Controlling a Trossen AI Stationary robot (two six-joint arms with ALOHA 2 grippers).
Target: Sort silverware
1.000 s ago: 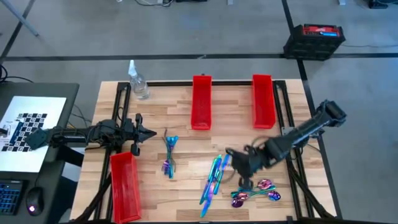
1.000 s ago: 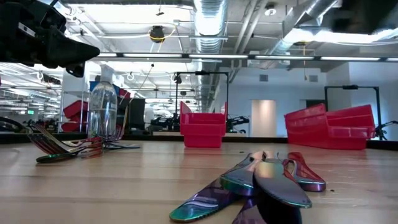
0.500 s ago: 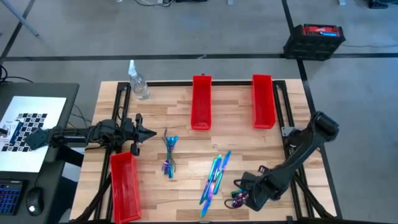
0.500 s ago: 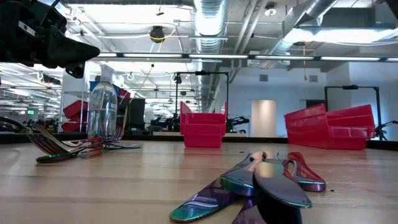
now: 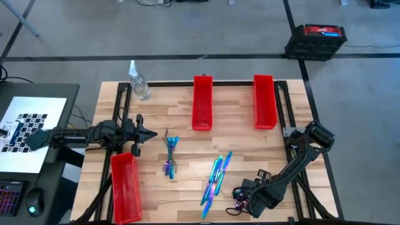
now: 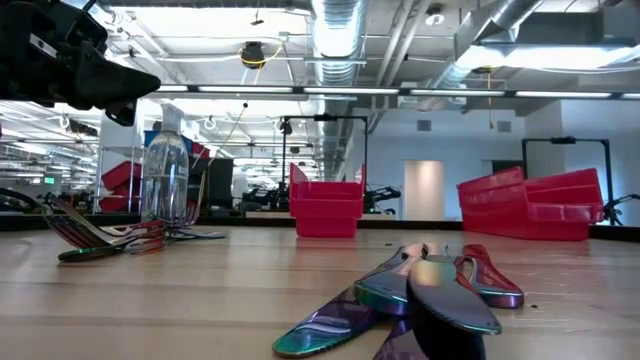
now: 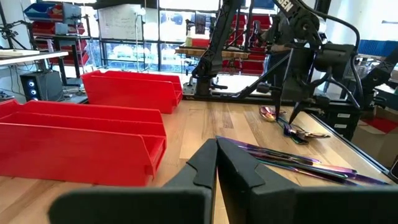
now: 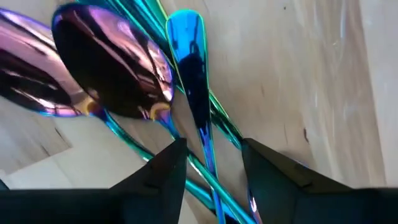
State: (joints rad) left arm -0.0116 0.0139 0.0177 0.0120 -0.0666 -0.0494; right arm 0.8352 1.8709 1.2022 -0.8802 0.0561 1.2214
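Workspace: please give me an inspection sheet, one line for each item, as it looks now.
Surface: wooden table in a black frame, seen whole from above.
Job's things: forks left of centre; knives near the front; spoons at the front right, under the right gripper; three red bins, two at the back and one at the front left.
Clutter: spray bottle at the back left corner.
Grippers: right gripper low over the spoons, fingers open astride a handle; left gripper shut, waiting at the left edge.
Cables: some on the floor behind the table.
Surroundings: side desk with checkerboard sheet at left; black and red case on the floor.
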